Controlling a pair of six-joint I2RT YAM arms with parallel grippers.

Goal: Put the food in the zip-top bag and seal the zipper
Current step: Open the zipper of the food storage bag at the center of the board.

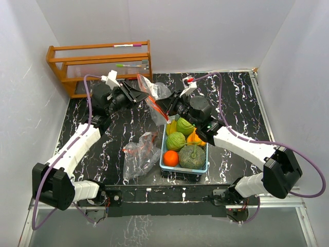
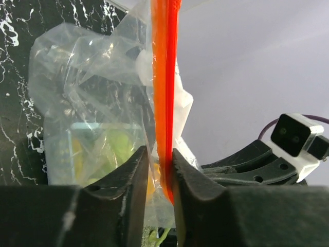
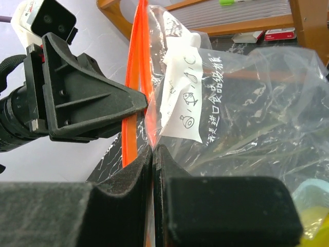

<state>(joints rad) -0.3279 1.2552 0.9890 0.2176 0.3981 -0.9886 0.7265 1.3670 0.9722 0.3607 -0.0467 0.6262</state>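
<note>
The table (image 1: pixel 103 139) is black marble-look. The left arm (image 1: pixel 77 144) and right arm (image 1: pixel 241 144) both reach toward the back of it and meet over the middle.

Between them hangs the zip-top bag (image 1: pixel 157 91), held up off the table just behind the light-blue basket (image 1: pixel 183 170). A second crumpled plastic bag (image 1: pixel 139 154) lies flat beside the basket, and nobody's touching it.

All the food sits in the basket: the melon (image 1: pixel 192 157), two cabbage balls (image 1: pixel 176 140), the orange (image 1: pixel 171 158), a pepper (image 1: pixel 195 138) and a yellow piece (image 1: pixel 172 126). Nothing looks to be in the bag yet.

Now the small stuff. The left gripper (image 2: pixel 160 172) is pinched nearly closed on the orange zipper (image 2: pixel 165 77), with the strip running straight up out of its fingers. The right gripper (image 3: pixel 153 159) is clamped tight on the bag's edge right by the zipper, just under the white label (image 3: pixel 185 98).

So this reads as the get-the-bag-open step, with no loading started. The zipper lips look like they're lying together, though that's hard to call for sure.

The next move probably needs the two grippers to pull apart so the mouth gapes. Then one has to let go and fetch a piece from the basket while the other keeps the mouth up. The film is floppy, so the opening may sag shut once there's only one grip on it.
</note>
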